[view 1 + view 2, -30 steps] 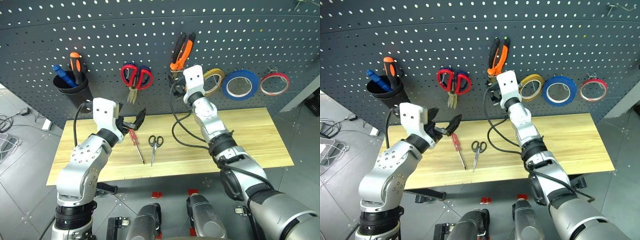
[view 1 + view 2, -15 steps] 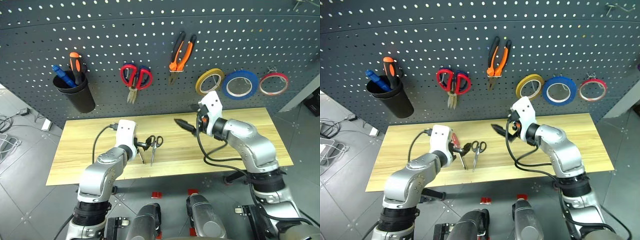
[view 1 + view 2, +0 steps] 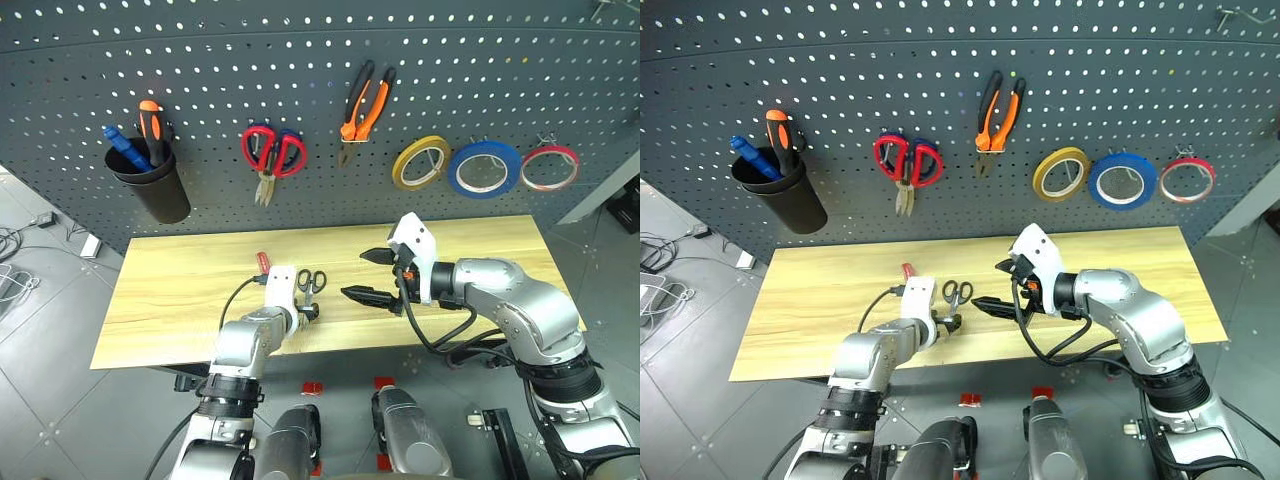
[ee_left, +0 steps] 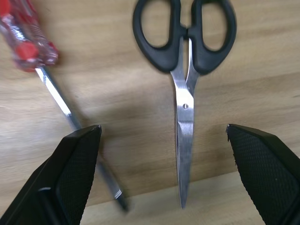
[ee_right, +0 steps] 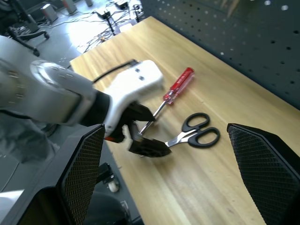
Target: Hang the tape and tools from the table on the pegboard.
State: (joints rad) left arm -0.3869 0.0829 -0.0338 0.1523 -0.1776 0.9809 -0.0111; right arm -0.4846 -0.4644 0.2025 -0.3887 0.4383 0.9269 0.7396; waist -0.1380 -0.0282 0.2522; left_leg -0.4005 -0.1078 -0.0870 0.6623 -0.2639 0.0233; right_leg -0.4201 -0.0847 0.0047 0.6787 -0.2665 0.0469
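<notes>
The small black-handled scissors [image 4: 185, 70] lie flat near the front edge of the table [image 3: 520, 250], blades closed and tips toward that edge, just beside the red-handled screwdriver [image 4: 47, 70]; light, stiff and thin, they are probably best pinched across the blades near the pivot. The left gripper [image 4: 164, 173], jaws wide, has dropped from mid-air to straddle the blades, while the right gripper [image 3: 368, 276], also wide and empty, has pulled back from the pliers [image 3: 361, 100] now hanging on the pegboard [image 3: 200, 60]

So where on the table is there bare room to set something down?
The table's left stretch is bare, from its left end to the screwdriver. The back right is bare too, below the tape rolls. It is crowded at the front middle: scissors, screwdriver, open left pincer and open right pincer.
</notes>
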